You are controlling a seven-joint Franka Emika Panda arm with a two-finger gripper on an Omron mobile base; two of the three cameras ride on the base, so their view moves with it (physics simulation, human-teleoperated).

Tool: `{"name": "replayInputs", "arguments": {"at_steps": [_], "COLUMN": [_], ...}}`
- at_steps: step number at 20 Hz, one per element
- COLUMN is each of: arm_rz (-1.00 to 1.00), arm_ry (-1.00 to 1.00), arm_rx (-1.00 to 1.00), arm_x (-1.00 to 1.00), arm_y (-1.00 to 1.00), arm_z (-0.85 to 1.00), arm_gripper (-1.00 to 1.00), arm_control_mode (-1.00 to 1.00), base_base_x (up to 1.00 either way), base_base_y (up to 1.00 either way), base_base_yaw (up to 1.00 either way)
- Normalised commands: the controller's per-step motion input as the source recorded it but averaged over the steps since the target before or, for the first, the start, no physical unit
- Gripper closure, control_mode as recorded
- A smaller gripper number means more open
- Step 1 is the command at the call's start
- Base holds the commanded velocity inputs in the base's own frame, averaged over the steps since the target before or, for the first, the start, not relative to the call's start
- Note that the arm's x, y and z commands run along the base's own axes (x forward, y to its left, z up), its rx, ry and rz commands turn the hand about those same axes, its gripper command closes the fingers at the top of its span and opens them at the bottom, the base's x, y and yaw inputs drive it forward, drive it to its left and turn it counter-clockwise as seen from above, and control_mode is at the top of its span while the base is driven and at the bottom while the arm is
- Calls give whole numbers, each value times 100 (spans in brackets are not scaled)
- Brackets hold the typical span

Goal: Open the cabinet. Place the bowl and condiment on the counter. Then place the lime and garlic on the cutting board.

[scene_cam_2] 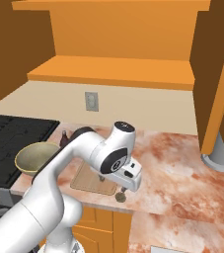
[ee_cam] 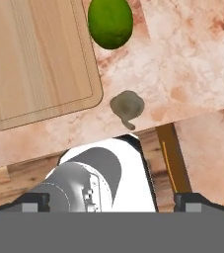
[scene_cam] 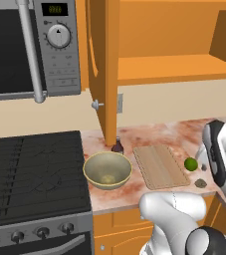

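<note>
The cabinet [scene_cam: 104, 69] stands open, its shelf [scene_cam_2: 108, 69] bare. On the counter [scene_cam: 159, 132] rests the olive-beige bowl [scene_cam: 107, 170], with the dark condiment bottle [scene_cam: 117, 145] just behind it. Right of them lies the cutting board [scene_cam: 160, 166], nothing on it. The lime [ee_cam: 110, 22] sits on the stone beside the board's right edge. The garlic [ee_cam: 127, 106] lies close to the counter's front edge. My gripper [ee_cam: 112, 201] hovers over lime and garlic, open, nothing between its fingertips. From the right it hangs just above the garlic [scene_cam_2: 120, 196].
A black stove [scene_cam: 35, 169] adjoins the counter on the left, below a microwave [scene_cam: 30, 45]. The open cabinet door [scene_cam_2: 222, 99] juts out at the right. A wall outlet [scene_cam_2: 90, 101] sits behind the board. A grey object [scene_cam_2: 217, 155] stands on the far right.
</note>
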Motion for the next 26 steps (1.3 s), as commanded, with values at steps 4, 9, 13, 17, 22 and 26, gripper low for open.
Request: {"name": "replayInputs", "arguments": {"at_steps": [4, 9, 13, 17, 22, 26], "arm_rz": [20, 21, 24, 26, 23, 18], "arm_ry": [0, 0, 0, 0, 0, 0], "arm_rx": [-5, -6, -4, -3, 0, 0], "arm_x": [0, 0, 0, -1, -3, 0], "arm_y": [0, 0, 0, 0, 0, 0], "arm_z": [-16, -11, 0, -1, 0, -5], "arm_gripper": [-100, -100, -100, -100, -100, -100], "arm_control_mode": [-100, -100, -100, -100, -100, -100], "base_base_x": [0, 0, 0, 0, 0, 0], "base_base_y": [0, 0, 0, 0, 0, 0], "base_base_yaw": [0, 0, 0, 0, 0, 0]}}
